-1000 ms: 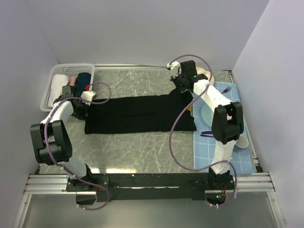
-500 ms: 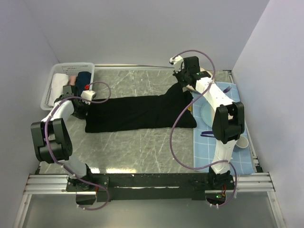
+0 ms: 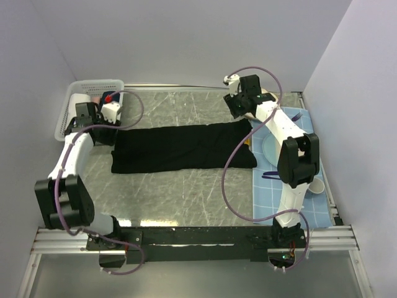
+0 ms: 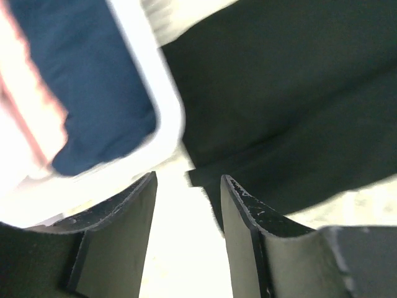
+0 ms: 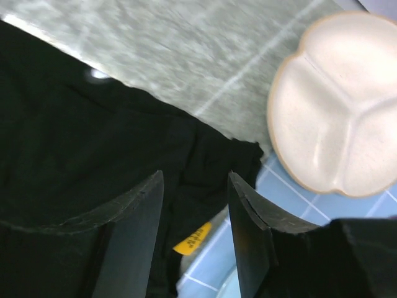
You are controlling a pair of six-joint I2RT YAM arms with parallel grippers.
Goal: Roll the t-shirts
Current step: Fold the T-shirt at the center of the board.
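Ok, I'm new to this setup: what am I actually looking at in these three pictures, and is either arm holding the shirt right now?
You see two robot arms bolted at the near edge of a grey table. The wide picture comes from a fixed camera above and behind them. The other two come from a camera on each wrist, looking past that arm's own fingers. A black t-shirt lies flat across the table between the arms. At the far left stands a white basket with folded cloths in it. At the right lies a blue checked mat, with a cream divided plate at its far edge. The left gripper hangs over the shirt's corner by the basket, the right gripper over the other end. Both are open and hold nothing.
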